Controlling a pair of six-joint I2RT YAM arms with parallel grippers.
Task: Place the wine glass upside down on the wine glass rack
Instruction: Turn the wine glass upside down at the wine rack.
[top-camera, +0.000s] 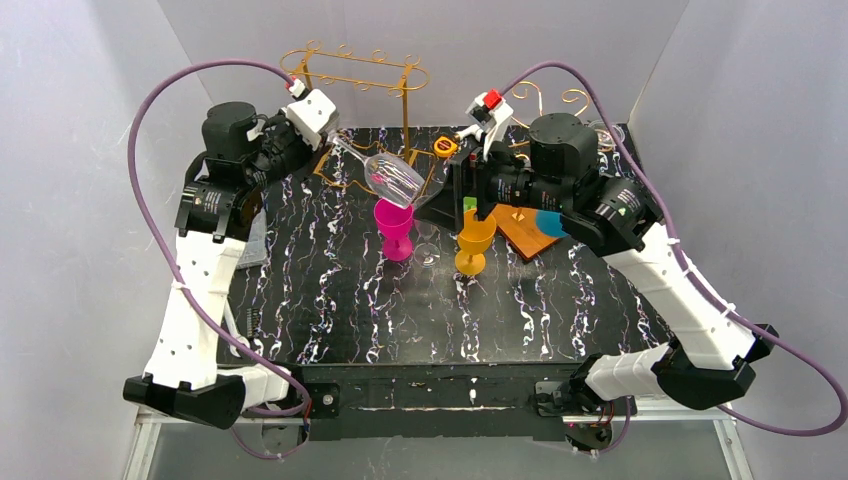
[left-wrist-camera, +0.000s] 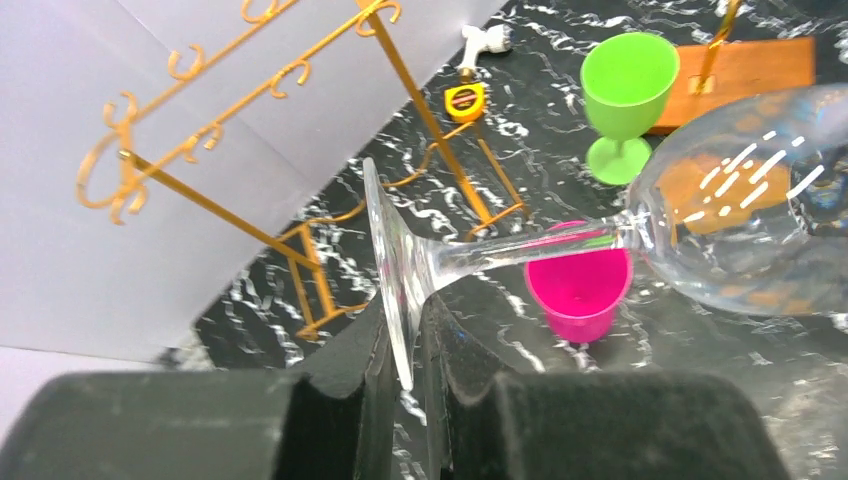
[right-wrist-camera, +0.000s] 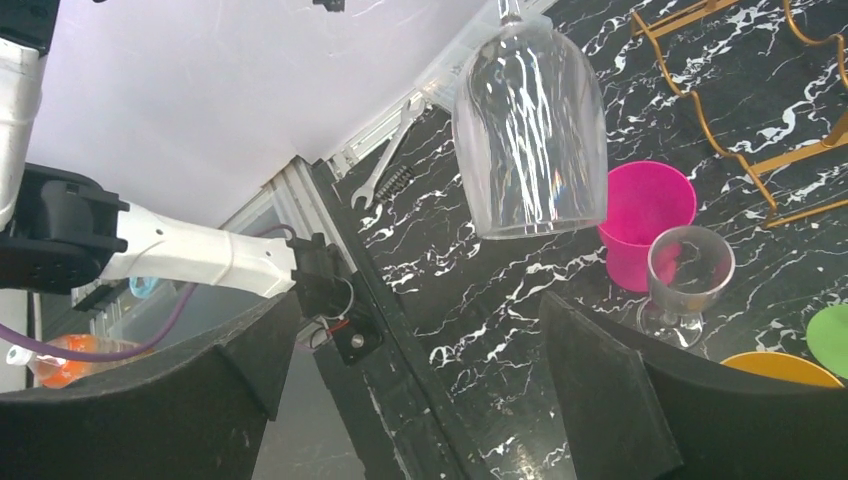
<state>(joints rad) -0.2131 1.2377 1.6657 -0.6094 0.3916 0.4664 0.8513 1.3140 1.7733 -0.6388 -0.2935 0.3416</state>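
Left gripper (left-wrist-camera: 405, 345) fingers closed down on the rim of the foot of the wine glass (left-wrist-camera: 735, 215), foot disc pinched edge-on between the two black pads. Glass is carried in the air, stem sloping, bowl end lower and pointing toward the table middle, its mouth above the pink goblet (top-camera: 395, 228); contact between the two cannot be judged. Glass is just in front of the wine glass rack (top-camera: 355, 78) at the back left, not hung on it. Right gripper (right-wrist-camera: 420, 310) spread wide, nothing between its fingers, set close to the glass bowl without touching it. Count on the black marbled table (top-camera: 330, 320): one large clear wine glass (the held one), one small clear glass (right-wrist-camera: 688, 270), four coloured goblets (pink, orange (top-camera: 475, 242), green (left-wrist-camera: 628, 95), blue), two gold wire stands including one on a wooden base (top-camera: 528, 232), one yellow tape measure (left-wrist-camera: 465, 100).
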